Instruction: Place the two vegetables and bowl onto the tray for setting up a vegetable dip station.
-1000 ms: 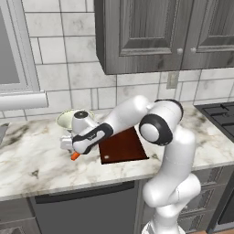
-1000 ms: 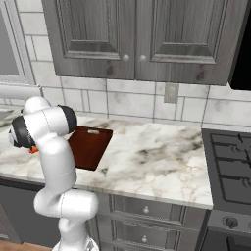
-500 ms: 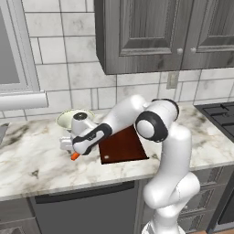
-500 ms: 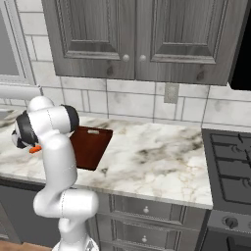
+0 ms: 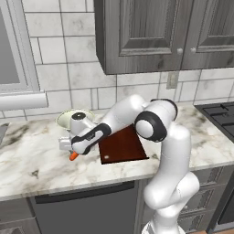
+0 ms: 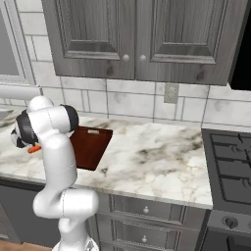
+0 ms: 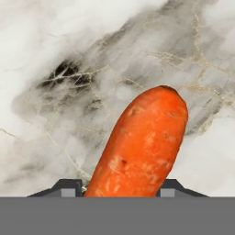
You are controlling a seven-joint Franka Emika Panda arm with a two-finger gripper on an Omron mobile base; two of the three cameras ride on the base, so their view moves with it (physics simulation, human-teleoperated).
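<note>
My gripper (image 5: 72, 150) is shut on the orange carrot (image 5: 73, 156) just left of the tray, low over the marble counter. In the hand view the carrot (image 7: 142, 142) stands between my two dark fingertips (image 7: 69, 187) and points away over the veined marble. The pale greenish-white bowl (image 5: 68, 118) sits right behind my hand near the wall, partly covered by it. The dark reddish-brown tray (image 5: 122, 145) lies to the right of the gripper, bare, with its pale spot near the front left corner. In the right base view the carrot (image 6: 33, 148) peeks out beside my arm, left of the tray (image 6: 90, 145). The dark green vegetable is hidden.
A window sill (image 5: 23, 99) juts out at the left above the counter. The stove (image 6: 230, 162) is far right. Open marble counter (image 6: 152, 157) stretches between tray and stove. The counter's front edge (image 5: 68, 183) runs close below my hand.
The hand and the carrot have shifted slightly to the left; the arm's elbow has shifted slightly too.
</note>
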